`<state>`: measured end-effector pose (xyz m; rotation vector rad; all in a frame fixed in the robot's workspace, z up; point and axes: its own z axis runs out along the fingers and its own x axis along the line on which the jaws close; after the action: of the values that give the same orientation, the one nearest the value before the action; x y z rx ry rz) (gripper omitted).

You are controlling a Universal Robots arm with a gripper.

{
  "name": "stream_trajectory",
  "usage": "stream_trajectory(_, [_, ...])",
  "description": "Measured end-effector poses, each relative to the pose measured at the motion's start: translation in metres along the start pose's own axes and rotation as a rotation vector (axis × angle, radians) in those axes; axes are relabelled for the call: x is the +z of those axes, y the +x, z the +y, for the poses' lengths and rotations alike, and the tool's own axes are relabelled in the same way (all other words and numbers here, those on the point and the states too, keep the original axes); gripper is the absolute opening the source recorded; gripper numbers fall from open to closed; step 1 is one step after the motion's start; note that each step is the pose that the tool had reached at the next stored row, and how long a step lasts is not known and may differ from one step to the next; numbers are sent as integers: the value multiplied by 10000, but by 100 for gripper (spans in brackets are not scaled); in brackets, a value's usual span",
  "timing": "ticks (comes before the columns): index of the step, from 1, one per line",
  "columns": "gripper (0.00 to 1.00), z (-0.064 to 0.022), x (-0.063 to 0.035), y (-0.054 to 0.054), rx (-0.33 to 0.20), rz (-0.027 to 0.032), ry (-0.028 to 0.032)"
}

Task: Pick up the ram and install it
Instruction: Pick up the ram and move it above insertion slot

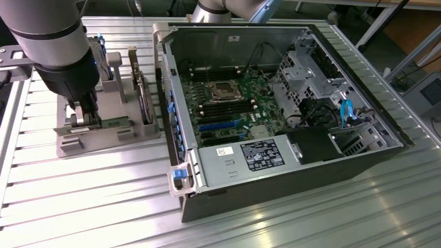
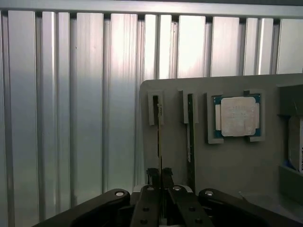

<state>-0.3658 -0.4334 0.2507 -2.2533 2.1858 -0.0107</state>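
Exterior view, from its left: the pincer [image 1: 86,118] is down at the grey holder [image 1: 76,147] on the worktop [image 1: 82,201], well apart from the open computer case [image 1: 289,165], whose memory slots [image 1: 219,108] look unfilled. Wrist view: its fingers [image 2: 152,174] sit nearly closed astride the ram [image 2: 158,132], which is lifted clear of its holder slot, apparently gripped. Judging by this, the pick-up is done, and installing is left.
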Motion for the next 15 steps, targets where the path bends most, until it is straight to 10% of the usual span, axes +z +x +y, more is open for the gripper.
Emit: stream_trajectory(15, [13,-1,-194,1,0,49,-2])
